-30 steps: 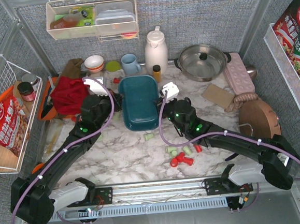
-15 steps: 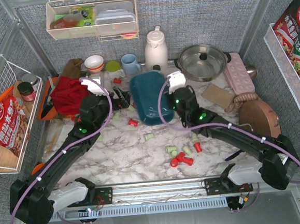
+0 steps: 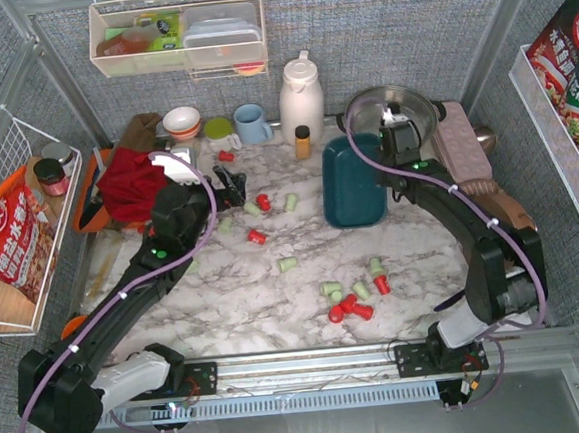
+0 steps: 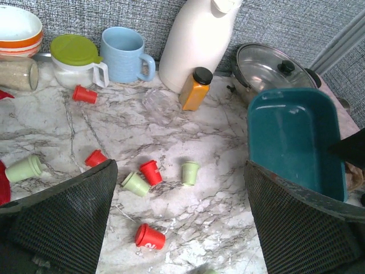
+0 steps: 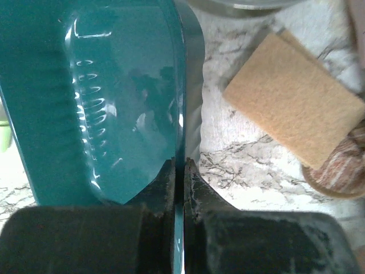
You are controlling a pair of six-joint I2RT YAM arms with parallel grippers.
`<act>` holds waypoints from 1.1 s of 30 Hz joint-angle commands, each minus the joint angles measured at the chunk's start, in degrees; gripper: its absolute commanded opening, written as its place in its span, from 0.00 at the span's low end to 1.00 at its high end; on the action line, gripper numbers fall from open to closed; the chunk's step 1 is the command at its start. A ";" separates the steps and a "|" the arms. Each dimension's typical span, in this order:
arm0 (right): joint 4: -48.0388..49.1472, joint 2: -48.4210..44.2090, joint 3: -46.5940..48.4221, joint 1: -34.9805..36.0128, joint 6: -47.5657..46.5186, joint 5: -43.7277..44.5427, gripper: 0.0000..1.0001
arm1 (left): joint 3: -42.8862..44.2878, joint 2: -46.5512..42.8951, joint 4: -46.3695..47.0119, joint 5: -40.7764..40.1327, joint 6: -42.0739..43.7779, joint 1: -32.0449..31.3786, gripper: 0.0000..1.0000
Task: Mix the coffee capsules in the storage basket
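The storage basket (image 3: 353,181) has swung right beside the pan (image 3: 366,110), uncovering coffee capsules (image 3: 262,202) on the table.

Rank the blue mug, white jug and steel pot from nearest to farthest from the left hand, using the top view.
1. Blue mug, just beyond the left hand.
2. White jug, back centre.
3. Steel pot, back right.

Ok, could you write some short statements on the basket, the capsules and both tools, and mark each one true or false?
The right tool is shut on the rim of the teal storage basket. True.
Red and green coffee capsules lie on the marble table. True.
The left tool is open. True.
The storage basket holds several capsules. False: it is empty.
The left tool grips a red capsule. False: it holds nothing.
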 commanded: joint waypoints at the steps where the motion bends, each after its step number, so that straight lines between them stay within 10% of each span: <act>1: -1.64 3.58 0.73 -4.05 3.18 -10.26 0.00 | -0.03 0.39 1.55 -0.58 1.14 0.05 0.99; 13: -4.08 13.30 5.22 -7.81 3.74 -21.24 0.00 | 0.14 1.00 1.45 0.08 1.42 0.09 0.99; 26: -8.86 15.65 8.04 -7.16 1.06 -14.96 0.54 | 0.28 0.78 1.21 -0.17 1.49 0.05 0.99; 33: -2.10 1.28 -0.39 1.52 0.29 -0.36 0.62 | 0.43 0.63 1.05 0.04 1.28 0.04 0.99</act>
